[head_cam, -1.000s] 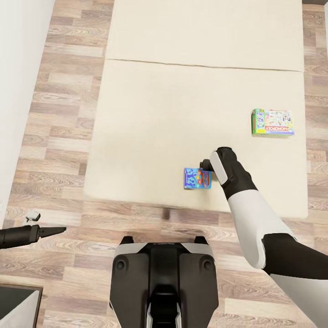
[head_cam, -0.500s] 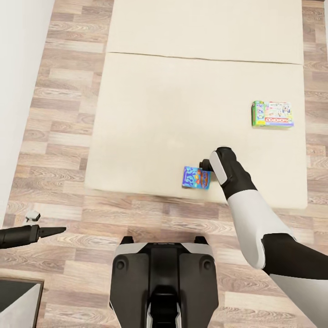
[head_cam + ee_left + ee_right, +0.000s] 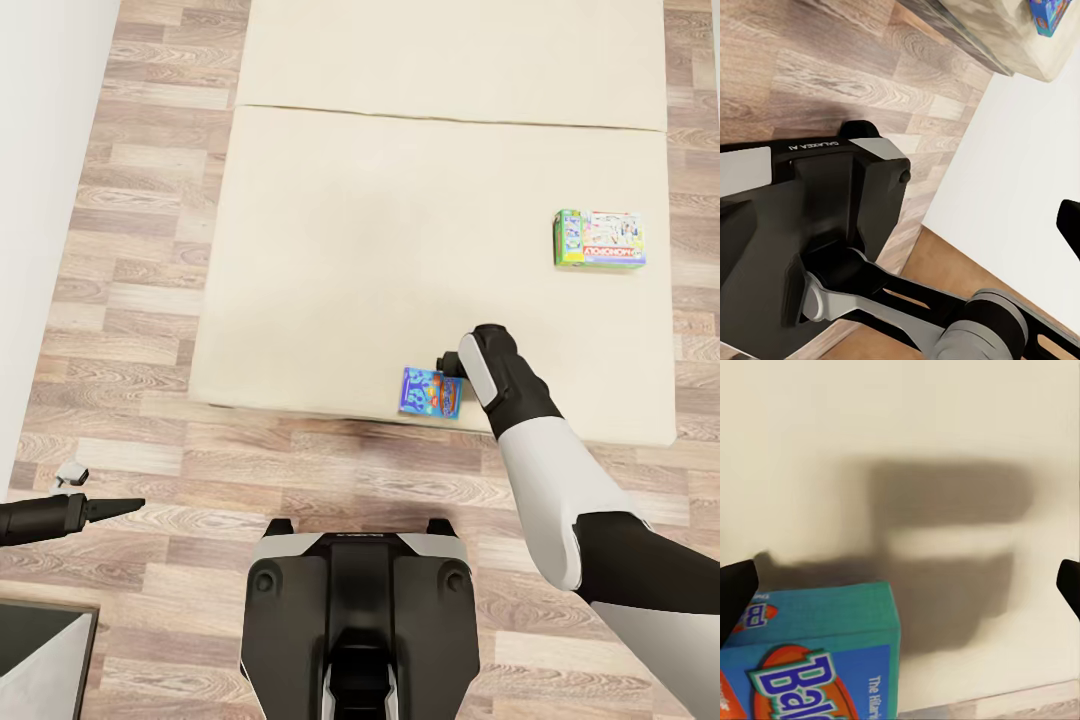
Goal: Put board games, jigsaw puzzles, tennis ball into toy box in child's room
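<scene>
The room was evenly and softly lit, with no glare anywhere. In the right wrist view a blocky grey shadow with soft edges lay across the beige mattress [image 3: 900,435], reaching the blue cartoon-covered game box [image 3: 817,660], whose near print looked slightly blurred. The head view was sharp, with a faint dark patch on the wood-plank floor [image 3: 150,250] at the mattress's lower edge.

Two board games [image 3: 431,392] [image 3: 599,239] lie on the bed [image 3: 400,250].
</scene>
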You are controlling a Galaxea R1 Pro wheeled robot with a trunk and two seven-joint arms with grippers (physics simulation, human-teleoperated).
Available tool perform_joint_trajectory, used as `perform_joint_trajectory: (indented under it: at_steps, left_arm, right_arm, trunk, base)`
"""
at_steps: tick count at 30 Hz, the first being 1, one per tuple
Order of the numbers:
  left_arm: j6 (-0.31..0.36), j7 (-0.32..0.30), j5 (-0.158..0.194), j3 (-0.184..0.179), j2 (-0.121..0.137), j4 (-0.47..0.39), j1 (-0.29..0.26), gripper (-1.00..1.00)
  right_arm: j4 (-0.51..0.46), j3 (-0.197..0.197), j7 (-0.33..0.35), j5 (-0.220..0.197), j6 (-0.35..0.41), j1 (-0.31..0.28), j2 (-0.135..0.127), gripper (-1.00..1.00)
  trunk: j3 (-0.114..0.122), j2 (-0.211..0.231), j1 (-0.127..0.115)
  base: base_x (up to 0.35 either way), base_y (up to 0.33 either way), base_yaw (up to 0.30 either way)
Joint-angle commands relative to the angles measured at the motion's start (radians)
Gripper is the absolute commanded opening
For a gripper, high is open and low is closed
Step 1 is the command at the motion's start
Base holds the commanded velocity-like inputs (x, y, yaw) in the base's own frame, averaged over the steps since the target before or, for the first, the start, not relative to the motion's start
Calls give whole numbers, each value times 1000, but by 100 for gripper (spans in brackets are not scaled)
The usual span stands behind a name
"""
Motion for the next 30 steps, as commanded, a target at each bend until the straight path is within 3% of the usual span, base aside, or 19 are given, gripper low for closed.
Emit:
perform_joint_trajectory:
  at_steps: [1,30]
  left_arm:
    - [11,-4,0,0,0,0,0,100]
    - [11,-4,0,0,0,0,0,100]
  right_arm:
    - [4,0,-9,-10,-3,0,1,100]
    - [13,1,-9,-11,-18,0,3,100]
  trunk:
    - [-1,-2,1]
    - [-1,-2,1]
  base:
    - [-53,4,0]
    - [-29,0,0]
